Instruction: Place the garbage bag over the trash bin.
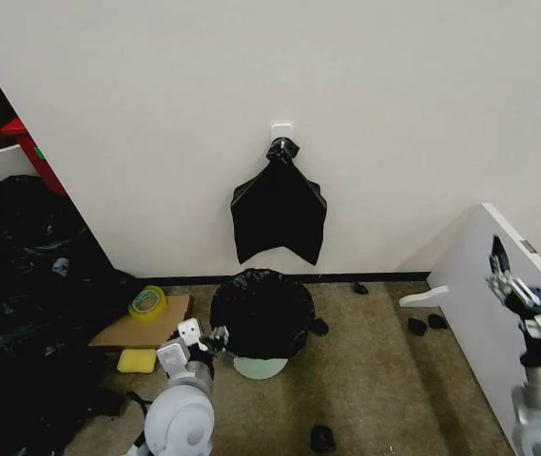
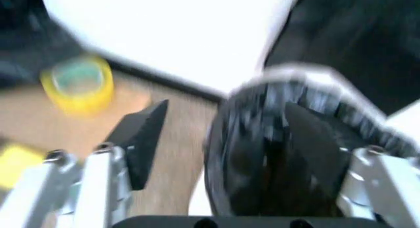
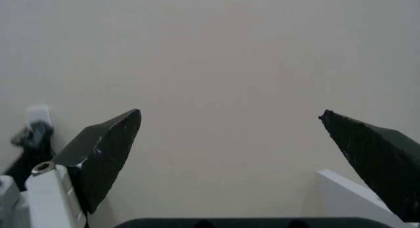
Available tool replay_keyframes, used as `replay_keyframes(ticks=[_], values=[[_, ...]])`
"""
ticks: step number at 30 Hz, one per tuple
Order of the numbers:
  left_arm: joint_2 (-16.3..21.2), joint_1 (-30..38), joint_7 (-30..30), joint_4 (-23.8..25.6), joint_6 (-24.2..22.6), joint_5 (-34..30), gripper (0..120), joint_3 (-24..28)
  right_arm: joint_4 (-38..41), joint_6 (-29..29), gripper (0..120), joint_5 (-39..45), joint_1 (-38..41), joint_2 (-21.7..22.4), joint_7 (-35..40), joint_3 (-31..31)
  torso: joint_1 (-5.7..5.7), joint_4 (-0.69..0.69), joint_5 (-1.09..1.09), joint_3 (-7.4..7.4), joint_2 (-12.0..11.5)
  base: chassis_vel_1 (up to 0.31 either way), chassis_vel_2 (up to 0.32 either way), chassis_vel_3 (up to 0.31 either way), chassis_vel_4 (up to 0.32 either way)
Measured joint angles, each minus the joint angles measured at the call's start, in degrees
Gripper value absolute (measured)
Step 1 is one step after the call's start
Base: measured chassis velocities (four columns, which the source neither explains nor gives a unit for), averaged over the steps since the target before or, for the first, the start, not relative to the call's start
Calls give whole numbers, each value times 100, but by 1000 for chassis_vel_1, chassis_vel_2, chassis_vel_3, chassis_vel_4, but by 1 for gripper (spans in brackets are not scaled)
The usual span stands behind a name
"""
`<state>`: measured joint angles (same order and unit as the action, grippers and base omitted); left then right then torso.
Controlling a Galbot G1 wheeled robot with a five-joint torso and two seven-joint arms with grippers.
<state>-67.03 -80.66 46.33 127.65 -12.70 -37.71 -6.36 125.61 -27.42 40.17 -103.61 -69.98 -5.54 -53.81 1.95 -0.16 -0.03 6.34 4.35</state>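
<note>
The trash bin point(image 1: 260, 367) stands on the floor by the wall, its off-white base showing under a black garbage bag point(image 1: 261, 312) drawn over its rim. My left gripper point(image 1: 205, 339) is low at the bin's left side and open. In the left wrist view the left gripper point(image 2: 223, 132) straddles the bag-covered rim point(image 2: 308, 85), one finger point(image 2: 141, 139) outside and the other against the black plastic. My right gripper point(image 1: 527, 271) is raised at the far right, open and holding nothing. In the right wrist view the right gripper point(image 3: 229, 134) faces the bare wall.
A second black bag point(image 1: 279, 204) hangs from a wall hook above the bin. Yellow tape roll point(image 1: 146, 302), cardboard point(image 1: 142, 328) and a yellow sponge point(image 1: 137, 360) lie left of the bin. A white panel point(image 1: 484, 304) stands right. Dark bags point(image 1: 23, 285) pile at the left.
</note>
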Motion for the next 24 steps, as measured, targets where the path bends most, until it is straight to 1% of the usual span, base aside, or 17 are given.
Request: replay_keyframes(ticks=[1,3,4,6,7,8,9,11,12,13,14,15,18,19,20,23,24], values=[[0,0,0,0,0,0,78,0,0,0,100,0,0,0,0,0,0,0,0,0,0,0,0,0,0],[-35,-264,-251,109,673,713,88,-1,48,0,100,-320,-109,-137,-15,-22,0,0,-3,0,0,0,0,0,0],[-35,-264,-251,109,673,713,88,-1,48,0,100,-320,-109,-137,-15,-22,0,0,-3,0,0,0,0,0,0],[-95,-630,-851,113,1647,1526,97,-79,43,86,100,-928,-60,-250,146,91,0,0,-2,0,0,0,0,0,0],[-144,-812,-1194,113,2042,1851,98,-105,34,151,100,-1269,6,-317,246,197,0,2,-1,0,0,0,0,0,0],[-144,-812,-1194,113,2042,1851,98,-105,34,151,100,-1269,6,-317,246,197,0,2,-1,0,0,0,0,0,0],[-210,-1029,-1561,126,2418,2126,100,-137,26,227,100,-1609,85,-392,329,352,0,2,-2,0,0,0,0,0,0],[-374,-1408,-2261,250,2949,2522,100,-309,37,440,100,-2008,262,-500,396,898,0,0,-1,0,-1,0,0,0,0],[-374,-1408,-2261,250,2949,2522,100,-309,37,440,100,-2008,262,-500,396,898,0,0,-1,0,-1,0,0,0,0],[-440,-1541,-2457,326,3054,2635,100,-392,74,576,100,-2103,327,-522,454,1127,0,1,0,0,-1,0,0,0,0],[-542,-1740,-2762,483,3244,2831,100,-534,183,844,100,-2272,485,-545,620,1524,0,4,1,0,-1,0,0,0,0],[-542,-1740,-2762,483,3244,2831,100,-534,183,844,100,-2272,485,-545,620,1524,0,4,1,0,-1,0,0,0,0],[-750,-1919,-2985,672,3408,3134,100,-702,477,1305,100,-2583,839,-740,863,2234,1,3,-2,1,-1,0,0,0,0],[-750,-1919,-2985,672,3408,3134,100,-702,477,1305,100,-2583,839,-740,863,2234,1,3,-2,1,-1,0,0,0,0],[-792,-1991,-3029,765,3434,3217,100,-742,669,1525,100,-2769,849,-860,902,2536,0,3,-2,0,-1,0,0,0,0],[-775,-1971,-3065,796,3433,3224,100,-760,810,1647,100,-3007,789,-983,863,2710,0,3,-3,0,-1,0,0,0,0],[-690,-1844,-3153,757,3405,3113,100,-760,860,1642,100,-3299,728,-1125,731,2729,0,0,-4,0,-1,0,0,0,0]])
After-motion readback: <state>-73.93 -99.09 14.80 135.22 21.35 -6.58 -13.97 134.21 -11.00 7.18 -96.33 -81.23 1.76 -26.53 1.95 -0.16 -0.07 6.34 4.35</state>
